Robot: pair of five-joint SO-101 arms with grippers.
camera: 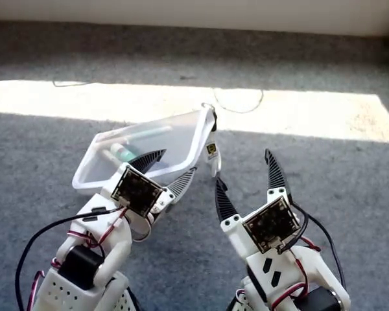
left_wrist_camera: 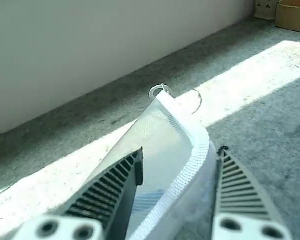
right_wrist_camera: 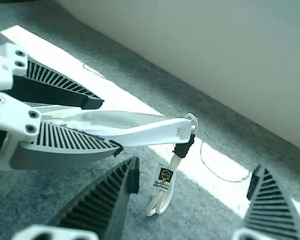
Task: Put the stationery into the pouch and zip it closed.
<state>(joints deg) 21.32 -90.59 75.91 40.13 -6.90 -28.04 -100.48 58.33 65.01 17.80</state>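
The translucent pouch (camera: 175, 133) lies open on the grey carpet with stationery (camera: 123, 154) inside, a green-and-white piece and a long pale one. My left gripper (camera: 179, 161) is open around the pouch's near wall, one finger inside and one outside. The left wrist view has the mesh wall and white rim (left_wrist_camera: 190, 150) between those fingers. That end is raised, so the black zipper pull and its tagged white cord (right_wrist_camera: 165, 177) hang down from the corner. My right gripper (camera: 242, 167) stands open just right of the pouch, near the cord (camera: 212, 152), holding nothing.
A sunlit strip (camera: 311, 113) crosses the carpet behind the pouch, with a thin loop of thread (camera: 240, 103) lying in it. A pale wall runs along the back. A cardboard box (left_wrist_camera: 292, 12) sits far off by the wall.
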